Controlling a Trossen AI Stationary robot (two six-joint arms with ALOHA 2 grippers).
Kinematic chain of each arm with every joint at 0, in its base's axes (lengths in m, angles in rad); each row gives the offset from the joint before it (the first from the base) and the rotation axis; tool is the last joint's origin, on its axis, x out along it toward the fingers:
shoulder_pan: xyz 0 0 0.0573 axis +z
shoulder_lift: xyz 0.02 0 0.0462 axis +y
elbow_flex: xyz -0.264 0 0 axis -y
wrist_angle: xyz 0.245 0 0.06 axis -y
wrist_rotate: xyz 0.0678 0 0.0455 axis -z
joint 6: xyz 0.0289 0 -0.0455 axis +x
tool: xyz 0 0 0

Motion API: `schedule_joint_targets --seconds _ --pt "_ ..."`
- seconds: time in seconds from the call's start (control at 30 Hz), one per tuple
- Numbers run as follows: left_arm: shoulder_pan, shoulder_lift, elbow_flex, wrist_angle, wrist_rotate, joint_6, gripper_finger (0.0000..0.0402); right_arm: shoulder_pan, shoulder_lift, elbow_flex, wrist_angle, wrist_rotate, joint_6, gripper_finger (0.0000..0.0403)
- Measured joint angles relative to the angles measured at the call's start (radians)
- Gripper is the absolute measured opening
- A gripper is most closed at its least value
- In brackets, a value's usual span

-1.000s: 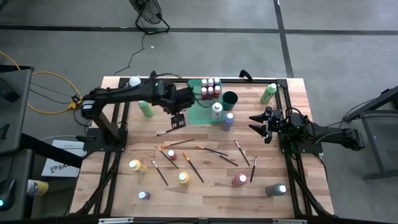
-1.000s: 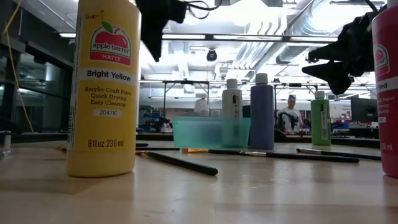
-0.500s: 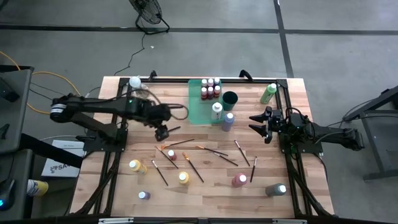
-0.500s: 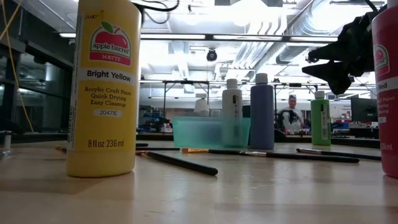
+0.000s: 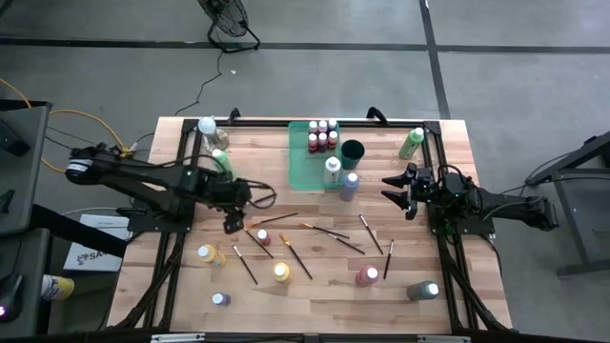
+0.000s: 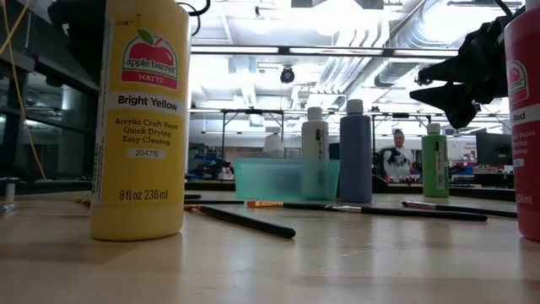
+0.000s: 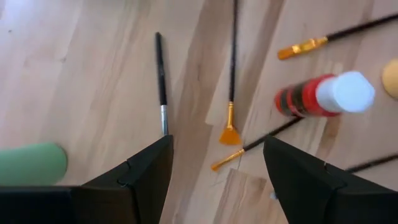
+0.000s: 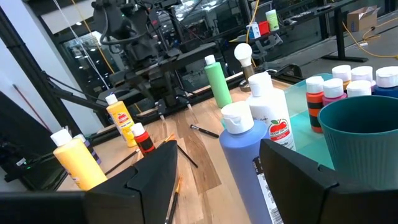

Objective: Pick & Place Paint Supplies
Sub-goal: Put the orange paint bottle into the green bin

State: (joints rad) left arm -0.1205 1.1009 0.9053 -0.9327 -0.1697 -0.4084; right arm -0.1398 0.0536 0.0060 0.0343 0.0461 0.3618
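Observation:
My left gripper hangs open over the table's left middle, pointing steeply down, nothing between its fingers. Below it lie thin paintbrushes: a dark-handled one and an orange fan brush. A small red paint bottle with a white cap stands just right of it. More bottles stand near the front: yellow, yellow, purple. My right gripper waits open and level at the right edge, touching nothing.
A green tray at the back holds several small bottles and a white bottle, with a dark green cup and a blue-purple bottle beside it. A green bottle stands at the left. More brushes lie scattered mid-table.
My left gripper has swung from beside the green tray toward the table's left and near edges and come lower, staying open and holding nothing. No bottle or brush has moved.

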Motion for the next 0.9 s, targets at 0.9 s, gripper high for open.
schedule_joint_targets --seconds 0.9 --pt "-0.098 -0.088 -0.009 0.027 0.217 0.595 0.0244 0.0 0.0 0.0 0.0 0.0 0.0 0.0223"
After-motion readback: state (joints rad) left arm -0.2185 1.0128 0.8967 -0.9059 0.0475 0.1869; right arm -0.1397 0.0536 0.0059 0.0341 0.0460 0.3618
